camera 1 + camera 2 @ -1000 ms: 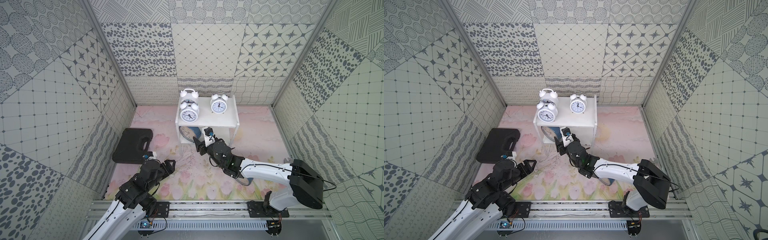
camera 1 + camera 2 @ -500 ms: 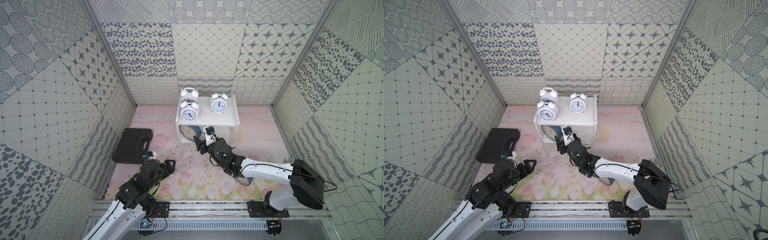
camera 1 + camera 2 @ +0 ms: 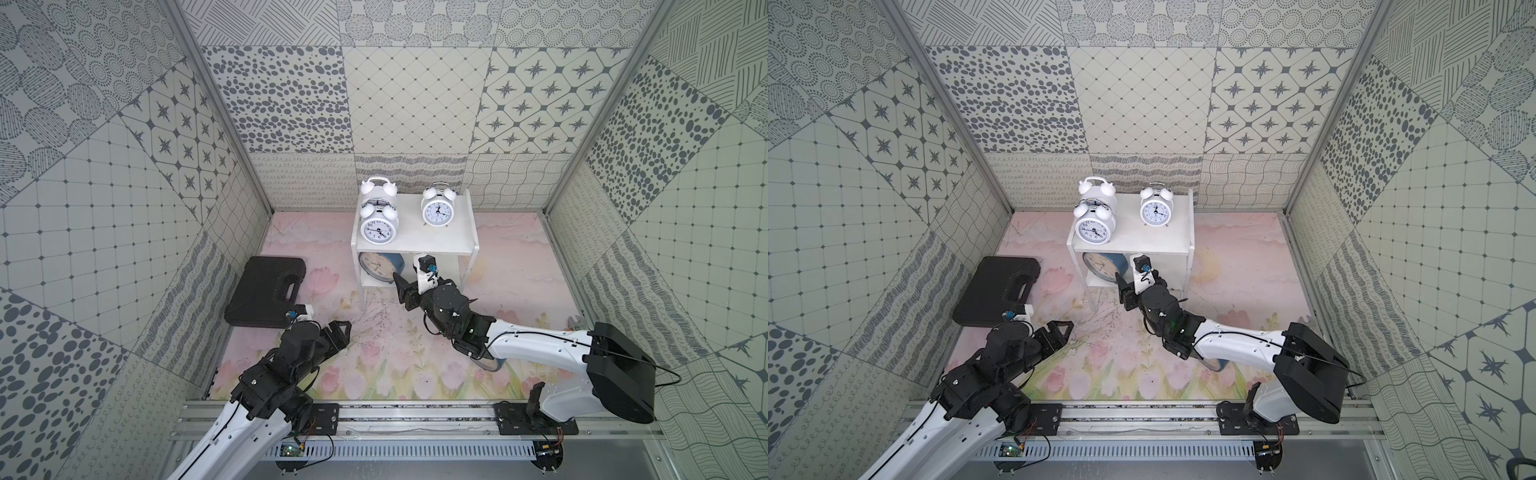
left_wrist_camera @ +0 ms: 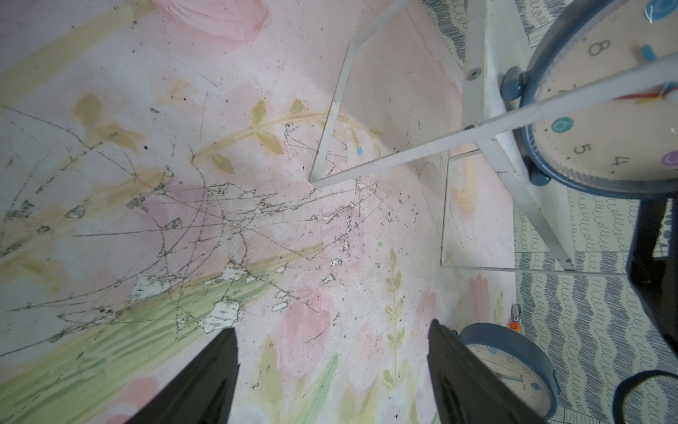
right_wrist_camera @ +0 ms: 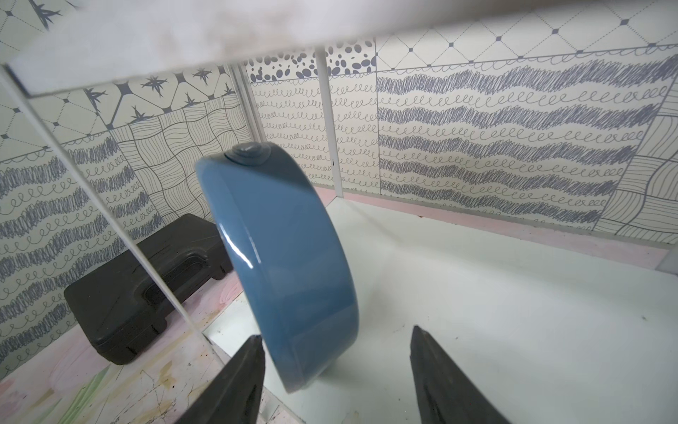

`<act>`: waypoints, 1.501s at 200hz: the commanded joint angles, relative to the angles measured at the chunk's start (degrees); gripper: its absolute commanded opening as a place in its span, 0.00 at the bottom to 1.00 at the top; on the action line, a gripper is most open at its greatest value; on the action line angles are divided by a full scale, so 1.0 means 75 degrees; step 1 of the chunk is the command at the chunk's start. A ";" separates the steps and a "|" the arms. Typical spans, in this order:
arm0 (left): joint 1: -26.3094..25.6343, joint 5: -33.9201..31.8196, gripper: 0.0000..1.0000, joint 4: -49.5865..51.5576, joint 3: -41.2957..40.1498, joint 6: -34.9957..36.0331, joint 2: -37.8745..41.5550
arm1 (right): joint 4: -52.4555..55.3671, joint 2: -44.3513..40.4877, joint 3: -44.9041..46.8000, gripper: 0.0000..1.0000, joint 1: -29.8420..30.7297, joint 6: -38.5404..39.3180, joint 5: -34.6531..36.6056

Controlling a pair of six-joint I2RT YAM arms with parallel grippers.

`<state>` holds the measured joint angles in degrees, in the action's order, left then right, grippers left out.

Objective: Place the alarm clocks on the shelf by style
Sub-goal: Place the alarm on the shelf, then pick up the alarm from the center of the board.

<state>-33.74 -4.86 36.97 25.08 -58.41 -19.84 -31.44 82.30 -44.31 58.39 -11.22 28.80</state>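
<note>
Blue clock (image 3: 377, 266) is set on the shelf's (image 3: 412, 235) lower tier, with the right gripper (image 5: 334, 333) parted near its edge, not gripping. The left gripper (image 4: 332, 326) is parted and empty. Second blue clock (image 4: 521, 363), lying in front of the shelf, is likely wanted next.

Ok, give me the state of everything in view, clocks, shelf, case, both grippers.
front white clock: upright, top tier.
rear white clock: upright, top tier.
right white clock: upright, top tier.
shelved blue clock: standing on edge, lower tier.
other blue clock: on the mat, not shelved.
shelf: standing upright.
black case: closed, lying flat.
left gripper: open, empty.
right gripper: open, empty, near the shelved blue clock.
</note>
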 commanded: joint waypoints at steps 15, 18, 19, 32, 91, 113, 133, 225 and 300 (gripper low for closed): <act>0.0033 0.0087 0.84 -0.0154 -0.0028 0.0100 0.0093 | -0.0272 -0.0116 0.0038 0.60 -0.0214 -0.0391 0.0664; 0.0042 0.0087 0.84 -0.0159 -0.0028 0.0101 0.0092 | -0.0278 -0.0105 0.0026 0.60 -0.0214 -0.0390 0.0640; 0.0038 0.0087 0.84 -0.0148 -0.0028 0.0101 0.0091 | -0.0281 -0.0102 0.0026 0.60 -0.0214 -0.0396 0.0639; 0.0038 0.0086 0.84 -0.0119 -0.0028 0.0109 0.0114 | -0.0267 -0.0059 -0.0012 0.59 -0.0204 -0.0412 0.0654; 0.0036 0.0088 0.85 -0.0011 -0.0054 0.0104 0.0247 | -0.0108 -0.0254 0.0002 0.67 -0.0018 -0.0363 0.0728; 0.0038 0.0090 0.85 -0.0019 -0.0068 0.0068 0.0249 | 0.0535 -0.0779 0.0044 0.71 0.0228 -0.0351 0.1155; 0.0036 0.0110 0.85 -0.0045 -0.0075 0.0042 0.0231 | 0.2070 -0.1712 -0.0010 0.73 0.0429 -0.0534 0.1690; 0.0041 0.0980 0.80 -0.1113 -0.0048 0.0040 -0.0518 | 1.2339 -0.6200 -0.0554 0.78 0.1238 -0.4834 0.1846; 0.0034 0.2017 0.78 -0.2277 -0.0173 0.0081 -0.0672 | 1.2167 -0.5653 0.0406 1.00 0.1192 -0.5730 0.0476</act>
<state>-33.74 4.03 28.23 24.53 -58.63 -25.23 61.65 37.65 -44.34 67.46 -50.76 37.45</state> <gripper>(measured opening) 0.784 0.995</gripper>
